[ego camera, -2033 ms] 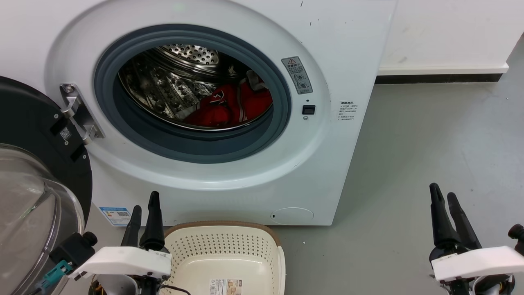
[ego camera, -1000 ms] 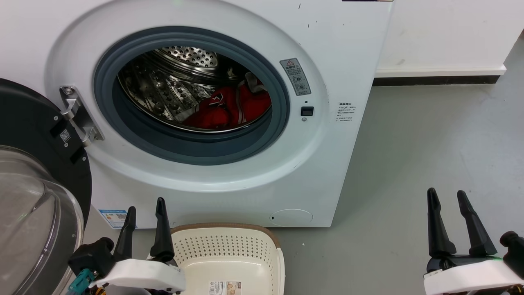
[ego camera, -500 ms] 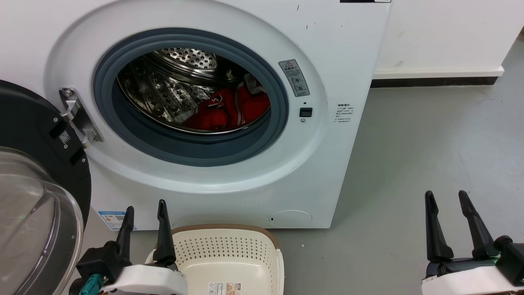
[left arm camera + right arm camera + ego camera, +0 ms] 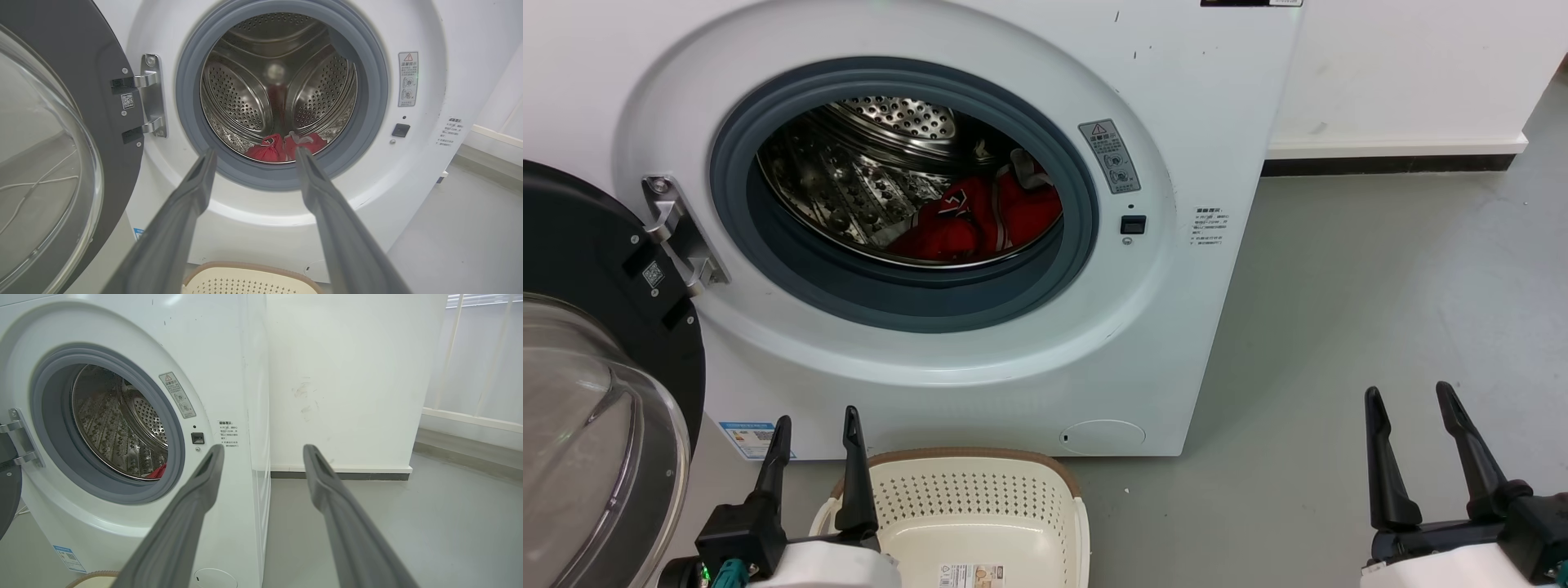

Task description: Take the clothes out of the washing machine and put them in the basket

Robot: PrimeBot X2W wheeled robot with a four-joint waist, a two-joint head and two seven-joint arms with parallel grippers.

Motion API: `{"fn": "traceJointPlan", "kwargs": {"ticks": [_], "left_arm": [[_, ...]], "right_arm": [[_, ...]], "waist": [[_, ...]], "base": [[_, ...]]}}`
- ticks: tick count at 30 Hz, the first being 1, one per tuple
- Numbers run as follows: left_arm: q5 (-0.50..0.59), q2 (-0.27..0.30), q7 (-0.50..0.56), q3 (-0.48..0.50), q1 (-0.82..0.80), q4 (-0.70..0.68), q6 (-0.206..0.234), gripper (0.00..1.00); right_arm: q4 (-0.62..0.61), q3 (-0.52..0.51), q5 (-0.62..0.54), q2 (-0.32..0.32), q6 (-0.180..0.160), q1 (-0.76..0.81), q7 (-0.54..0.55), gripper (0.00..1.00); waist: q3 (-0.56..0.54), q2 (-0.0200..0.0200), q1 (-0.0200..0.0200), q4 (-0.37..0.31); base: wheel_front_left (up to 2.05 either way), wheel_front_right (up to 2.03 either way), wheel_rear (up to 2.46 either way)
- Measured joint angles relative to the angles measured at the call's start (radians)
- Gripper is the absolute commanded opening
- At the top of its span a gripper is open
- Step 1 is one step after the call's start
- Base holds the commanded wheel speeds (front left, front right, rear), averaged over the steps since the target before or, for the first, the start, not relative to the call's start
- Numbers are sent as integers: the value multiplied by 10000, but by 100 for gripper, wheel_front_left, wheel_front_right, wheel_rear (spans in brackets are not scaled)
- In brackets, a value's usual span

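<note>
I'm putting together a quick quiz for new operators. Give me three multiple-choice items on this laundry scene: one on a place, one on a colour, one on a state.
1. Where do the clothes lie?
A. In the basket
B. Inside the washing machine
C. On the floor

2. What is the clothes' main colour?
A. Blue
B. Green
C. Red

3. How is the washing machine's door?
A. Swung open
B. Shut
C. Half shut over the porthole

Answers: 1 B, they sit low in the steel drum, and nothing red shows in the basket. 2 C, bright red with white trim. 3 A, it hangs from its hinge at the left, leaving the porthole uncovered.
</note>
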Motion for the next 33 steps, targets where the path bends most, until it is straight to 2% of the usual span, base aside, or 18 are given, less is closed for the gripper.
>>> {"fn": "traceJointPlan", "kwargs": {"ticks": [19, 33], "left_arm": [[1101, 4, -334, -67, 189, -102, 130, 100], [794, 4, -351, 23, 207, -21, 23, 100]], "right_arm": [[-155, -12, -880, -2, 2, 233, -343, 100], [-58, -48, -755, -2, 2, 239, -343, 100]], "waist": [[-11, 0, 0, -4], [43, 0, 0, -5]], "base": [[0, 0, 0], [0, 0, 0]]}}
